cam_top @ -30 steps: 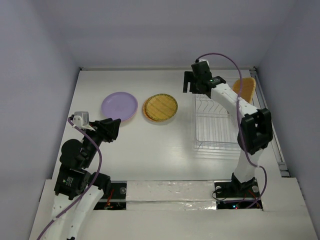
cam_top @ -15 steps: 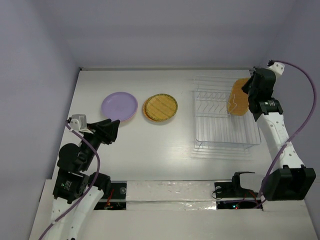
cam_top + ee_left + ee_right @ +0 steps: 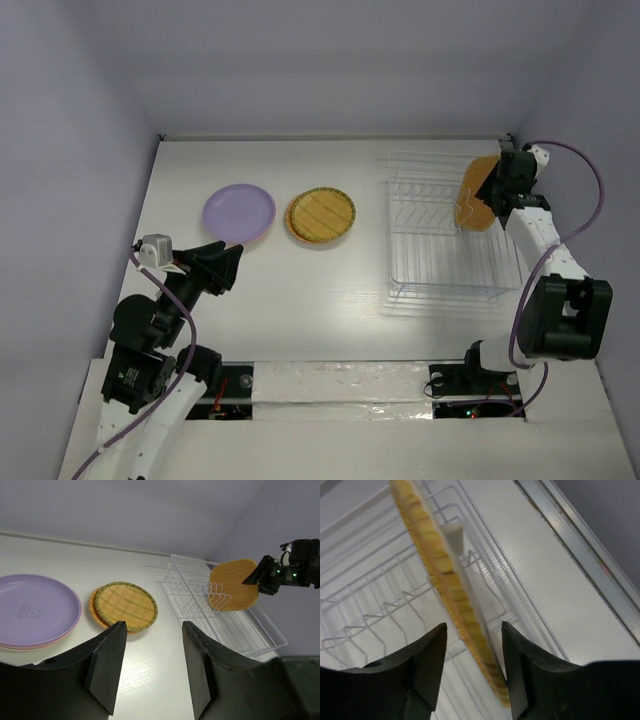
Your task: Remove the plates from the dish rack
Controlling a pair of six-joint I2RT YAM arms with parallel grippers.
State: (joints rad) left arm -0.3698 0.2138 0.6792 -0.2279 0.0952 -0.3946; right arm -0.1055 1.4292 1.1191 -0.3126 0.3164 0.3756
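The squarish orange woven plate [image 3: 477,196] stands on edge among the upright dividers at the upper right corner of the dish rack [image 3: 452,264], in the upper right of the top view; it leans rather than standing plumb, so its broad woven face shows toward the left side of that frame; in the right wrist view it appears edge-on, its thick rim running as a slanted line from the upper left down to the lower middle. The right gripper [image 3: 474,647] is at that plate, its jaws set apart on either side of the rim; the left-hand jaw shows a clear gap to the plate, the right-hand one sits close against it, and I cannot tell whether it touches.

The rack lies on the white surface [image 3: 300,290] with its long axis running from the near edge toward the far wall; its other slots show only bare wire.

Left of the rack, in the upper middle of the top view, round woven plates [image 3: 320,215] lie flat in a stack; just beside them a lavender plate [image 3: 238,212] lies flat on a pink plate [image 3: 75,626].

The left gripper [image 3: 228,262] hangs at the lower left, jaws parted and holding nothing.
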